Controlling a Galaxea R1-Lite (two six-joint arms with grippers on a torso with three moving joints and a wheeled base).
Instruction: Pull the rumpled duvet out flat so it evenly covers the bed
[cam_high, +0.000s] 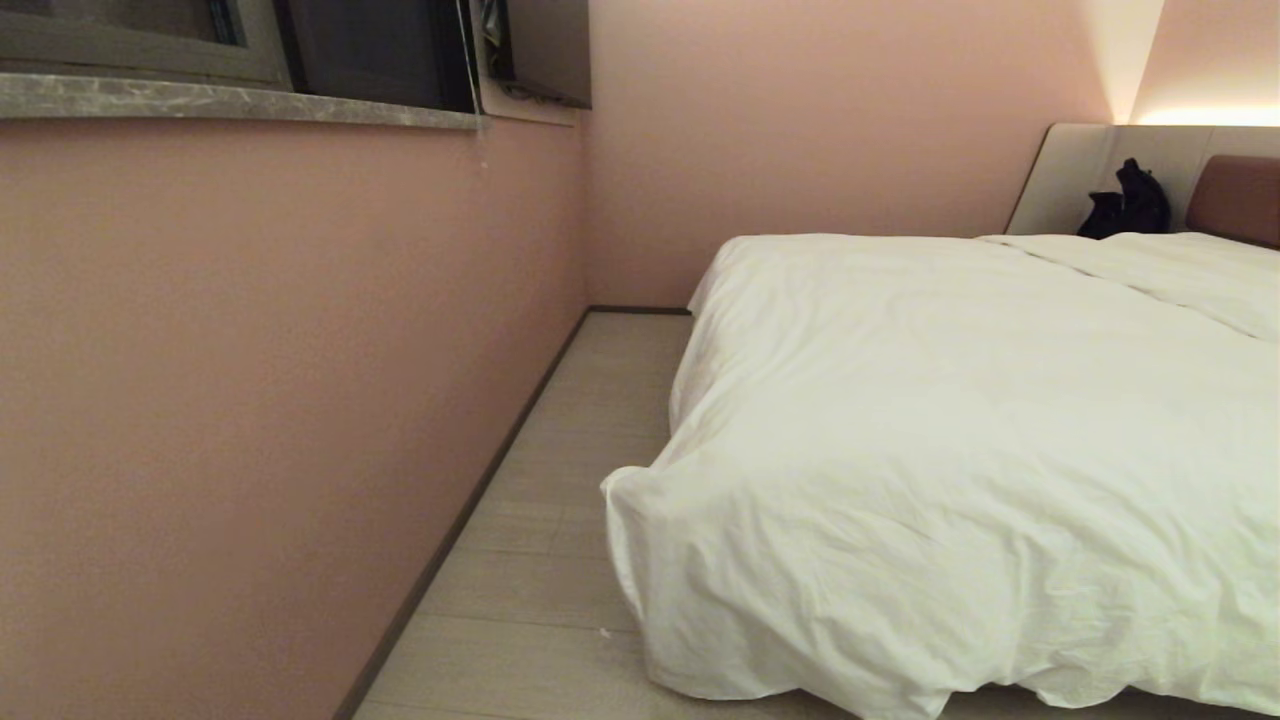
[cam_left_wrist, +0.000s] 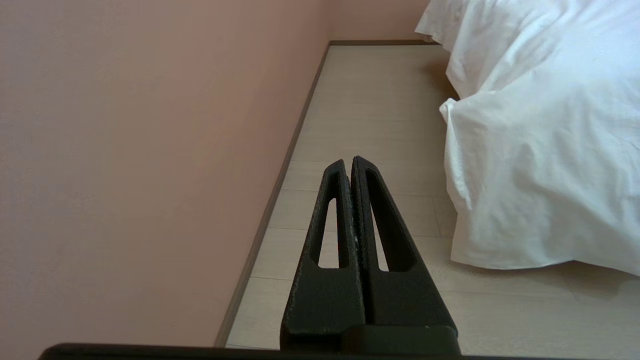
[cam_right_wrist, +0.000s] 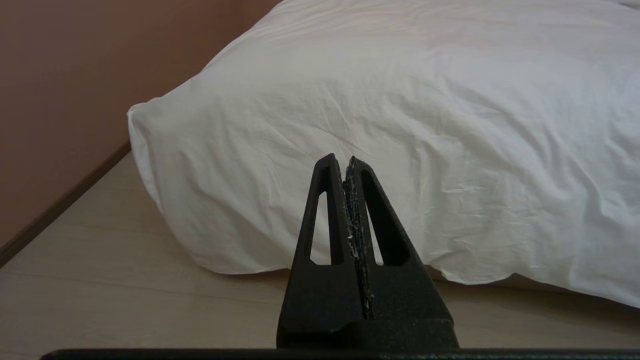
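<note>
The white puffy duvet (cam_high: 960, 440) lies spread over the bed, wrinkled, its near corner hanging down to the floor (cam_high: 640, 500). The bed's reddish-brown headboard (cam_high: 1238, 198) with a beige side panel (cam_high: 1070, 175) shows at the far right. Neither arm appears in the head view. My left gripper (cam_left_wrist: 348, 161) is shut and empty, held low over the floor, apart from the duvet (cam_left_wrist: 540, 150) beside it. My right gripper (cam_right_wrist: 340, 160) is also shut with nothing in it, pointing at the hanging front of the duvet (cam_right_wrist: 400, 125) a short way off.
A pink wall (cam_high: 250, 400) with a dark skirting board runs along the left, under a stone window sill (cam_high: 230, 100). A strip of pale wooden floor (cam_high: 560, 520) lies between wall and bed. A dark object (cam_high: 1125, 200) sits by the headboard panel.
</note>
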